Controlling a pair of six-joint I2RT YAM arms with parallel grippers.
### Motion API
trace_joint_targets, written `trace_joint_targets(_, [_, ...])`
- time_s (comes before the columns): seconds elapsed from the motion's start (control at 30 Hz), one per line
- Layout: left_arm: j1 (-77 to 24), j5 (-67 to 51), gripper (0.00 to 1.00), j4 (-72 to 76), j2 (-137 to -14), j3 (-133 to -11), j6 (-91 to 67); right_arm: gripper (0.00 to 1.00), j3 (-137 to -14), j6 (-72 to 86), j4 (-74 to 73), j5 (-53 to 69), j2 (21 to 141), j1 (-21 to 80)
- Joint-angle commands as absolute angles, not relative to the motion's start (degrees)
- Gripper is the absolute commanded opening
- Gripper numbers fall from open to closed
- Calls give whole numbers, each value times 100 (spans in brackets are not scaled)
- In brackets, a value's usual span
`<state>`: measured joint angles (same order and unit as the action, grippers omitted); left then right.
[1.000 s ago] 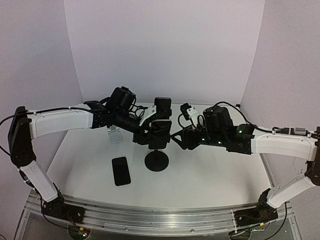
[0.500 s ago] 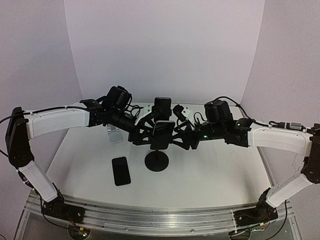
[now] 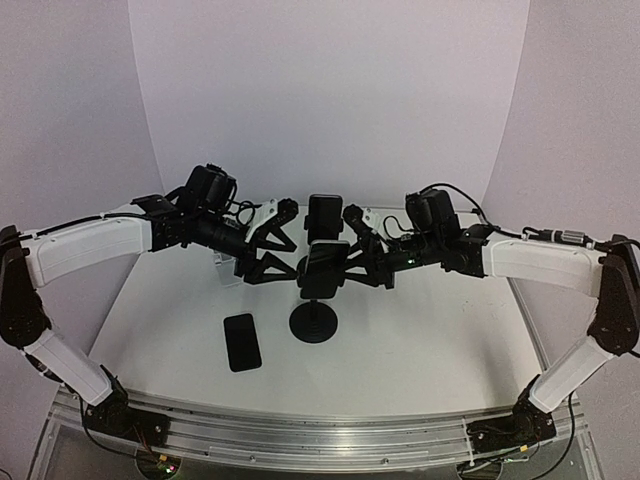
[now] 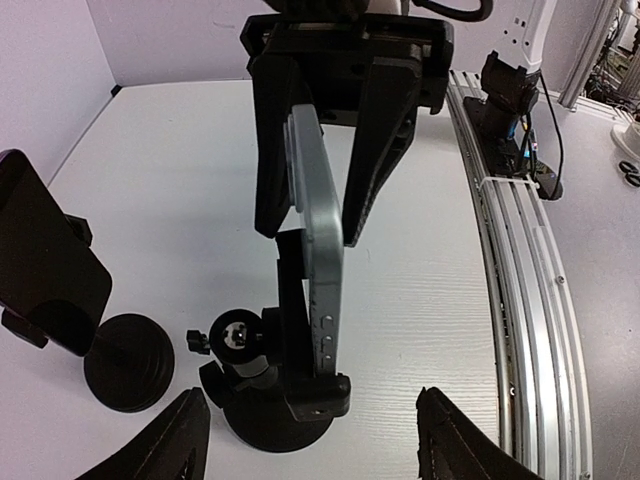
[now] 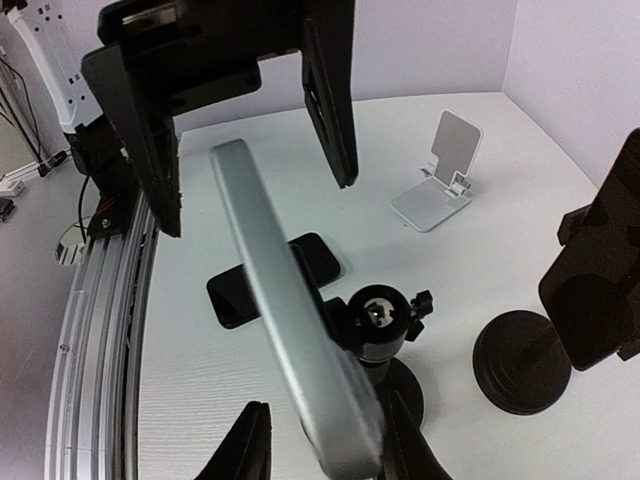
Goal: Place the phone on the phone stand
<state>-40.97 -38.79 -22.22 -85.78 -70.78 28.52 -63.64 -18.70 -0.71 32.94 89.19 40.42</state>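
A silver-edged phone (image 3: 323, 270) (image 4: 318, 260) (image 5: 290, 330) stands upright in the cradle of the black phone stand (image 3: 313, 323) (image 4: 265, 415) at the table's middle. My right gripper (image 3: 362, 262) (image 5: 322, 445) reaches in from the right, part open around the phone's upper part with a finger beside each face. My left gripper (image 3: 264, 250) (image 4: 315, 440) hangs open just left of the stand. Its fingers (image 4: 180, 440) are spread wide and touch nothing.
A second black stand (image 3: 324, 215) (image 4: 128, 360) (image 5: 520, 365) holding a dark phone stands right behind. Another dark phone (image 3: 241, 341) (image 5: 275, 280) lies flat at the front left. A white folding stand (image 3: 230, 270) (image 5: 440, 170) sits at the back left. The metal rail (image 4: 520, 250) runs along the near edge.
My left gripper has let go of the phone, opened wider and drawn back to the left. My right gripper has moved in leftward and partly closed around the phone.
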Motion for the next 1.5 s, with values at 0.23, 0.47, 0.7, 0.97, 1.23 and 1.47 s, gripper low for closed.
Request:
trace_joint_targets(0.23, [-4104,-3440,69,-2441,-8421,-7014,2910,11,-6657,-2283,44,4019,9242,4060])
trace_joint_targets(0.47, [-4104,-3406,62,-2329,-8563,-6887,2851,5,-6675,-2452,30,3763,9160,4142])
trace_joint_targets(0.7, [-4104,-3542,50,-2231,-8830,-6928,3001,5,-6817,-2526,-478,3235,9138,4278])
trace_joint_targets(0.97, [-4104,-3784,36,-2118,-8965,-6915,3161,4,-7215,-2388,-1294,2737,9223,4336])
trace_joint_targets(1.23, [-4104,-3891,43,-2084,-8988,-6943,3276,2,-7270,-2460,-1729,2467,9092,4344])
trace_joint_targets(1.47, [-4104,-4007,36,-2001,-9021,-6969,3373,13,-7427,-2635,-1718,2699,9267,4342])
